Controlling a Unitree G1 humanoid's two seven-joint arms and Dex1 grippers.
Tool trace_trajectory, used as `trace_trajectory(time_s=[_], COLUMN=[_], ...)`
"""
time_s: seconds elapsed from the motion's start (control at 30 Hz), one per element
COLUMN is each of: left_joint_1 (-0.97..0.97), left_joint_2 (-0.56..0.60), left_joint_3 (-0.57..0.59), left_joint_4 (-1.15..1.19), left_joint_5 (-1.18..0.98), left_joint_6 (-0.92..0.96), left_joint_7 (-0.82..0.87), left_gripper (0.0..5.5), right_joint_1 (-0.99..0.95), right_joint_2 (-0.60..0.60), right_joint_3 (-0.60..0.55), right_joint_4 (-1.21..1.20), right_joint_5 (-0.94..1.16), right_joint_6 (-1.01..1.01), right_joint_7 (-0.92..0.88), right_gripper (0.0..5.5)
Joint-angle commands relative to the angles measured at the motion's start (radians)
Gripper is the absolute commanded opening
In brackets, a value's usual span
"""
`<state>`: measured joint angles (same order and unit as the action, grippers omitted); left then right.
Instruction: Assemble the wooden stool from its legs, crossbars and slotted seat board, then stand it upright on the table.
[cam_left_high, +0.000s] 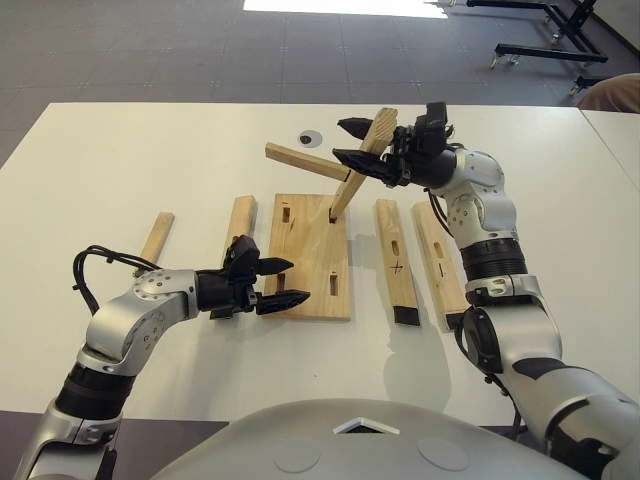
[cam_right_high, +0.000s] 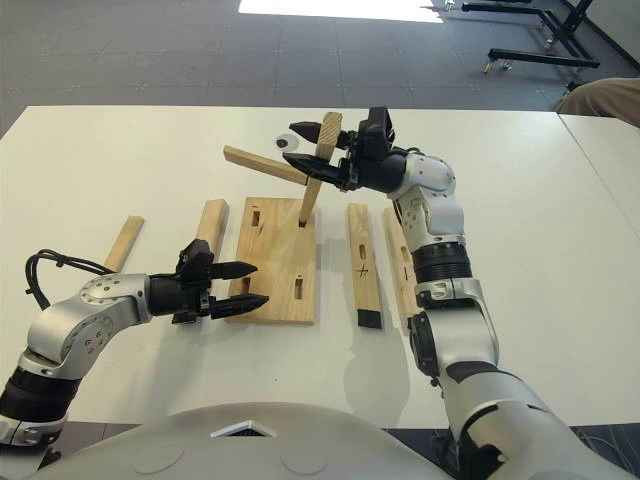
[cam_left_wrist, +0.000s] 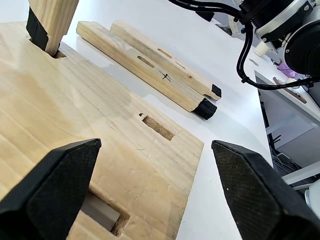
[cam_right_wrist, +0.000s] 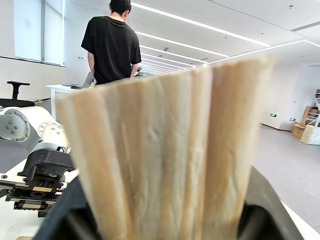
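Right gripper (cam_left_high: 342, 140) holds the tilted leg (cam_left_high: 352, 185), crossbar (cam_left_high: 300, 160) jutting from it, foot in far slot (cam_left_high: 333, 213) of the pale board (cam_left_high: 315, 255) flat on the counter (cam_left_high: 150, 160); left gripper (cam_left_high: 298, 281) wide at board's near-left edge.

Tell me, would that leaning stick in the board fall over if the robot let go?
Probably, yes. The leg leans a lot, with only its tip in a slot of the seat board, and the crossbar sticking out sideways likely pulls it over. It looks like stiff solid wood, so it should not bend in the right gripper.
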<state>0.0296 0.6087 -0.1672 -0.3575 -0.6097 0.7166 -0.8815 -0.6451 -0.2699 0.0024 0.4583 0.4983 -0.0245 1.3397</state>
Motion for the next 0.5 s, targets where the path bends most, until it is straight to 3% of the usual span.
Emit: trace_trajectory(time_s=[0.03, 0.5], left_joint_1=[-0.002, -0.004], left_joint_2=[0.004, 0.006], left_joint_3=[-0.001, 0.0], left_joint_4=[-0.006, -0.01], left_joint_5=[0.002, 0.012], left_joint_6=[0.019, 0.015], left_joint_7=[0.007, 0.022], left_gripper=[4.06, 4.06], right_joint_1=[0.028, 0.001], right_joint_2=[-0.01, -0.036], right_joint_3=[0.023, 0.05], right_joint_4=[0.004, 0.156], right_joint_5=[-0.01, -0.077], right_joint_6=[0.052, 0.048], right_joint_7=[0.026, 0.016], right_gripper=[2.06, 2.06])
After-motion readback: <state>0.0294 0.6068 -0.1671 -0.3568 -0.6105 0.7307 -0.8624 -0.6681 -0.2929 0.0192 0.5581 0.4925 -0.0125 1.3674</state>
